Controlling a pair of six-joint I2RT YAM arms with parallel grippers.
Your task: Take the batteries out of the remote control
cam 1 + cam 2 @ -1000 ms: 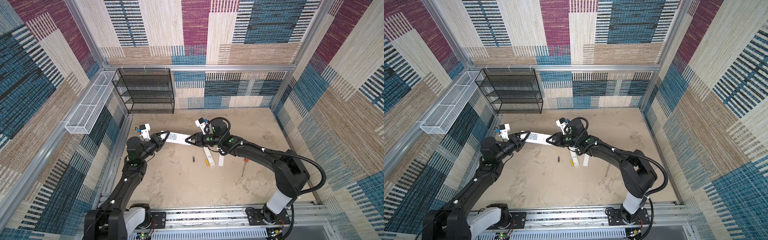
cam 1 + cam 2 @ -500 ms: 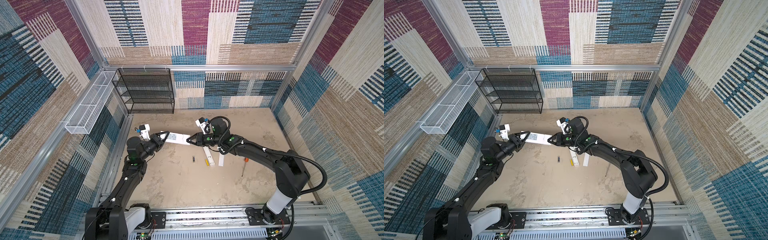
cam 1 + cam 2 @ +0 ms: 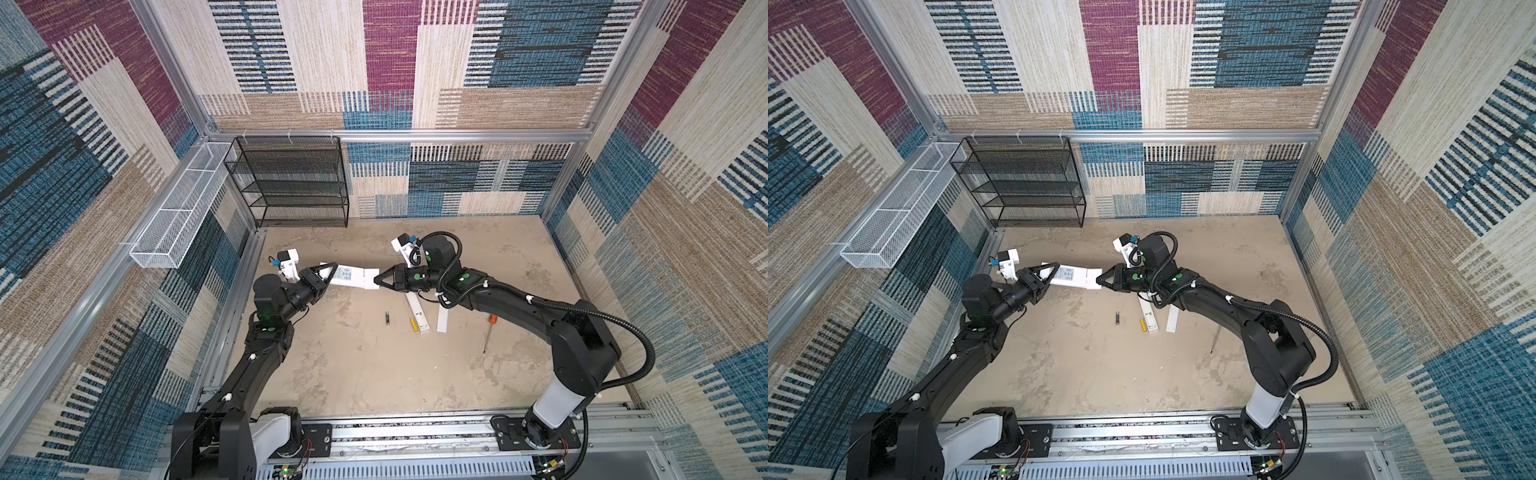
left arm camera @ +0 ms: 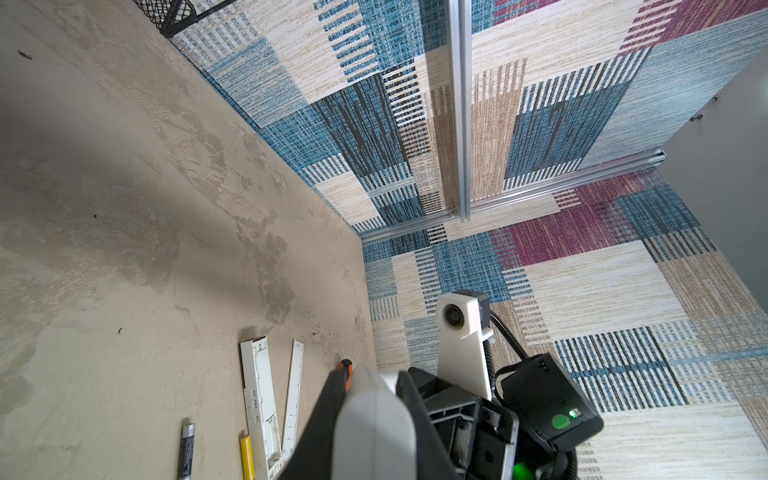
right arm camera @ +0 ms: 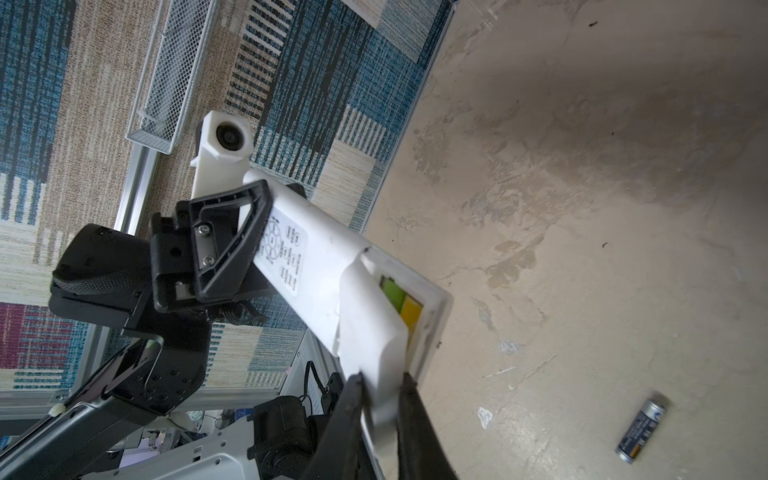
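The right claw point(image 5: 382, 390) pinches narrow on the end of the white cover point(image 5: 370, 332). The left claw point(image 3: 328, 275) clamps the button end of the remote control point(image 3: 351, 276), held off the counter point(image 3: 374, 374) at centre-left in both top views. The step probably wants a straight pull along the body, left grip firm, no twist, since smooth hard plastic may slip. One glossy cylindrical battery point(image 5: 399, 297), green and yellow, shows inside. A dark battery point(image 3: 387, 318) and a yellow battery point(image 3: 413, 325) lie loose below centre.

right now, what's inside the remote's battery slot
A green-and-yellow battery shows in the open gap of the remote. The cover hides the rest, so how many remain cannot be told.
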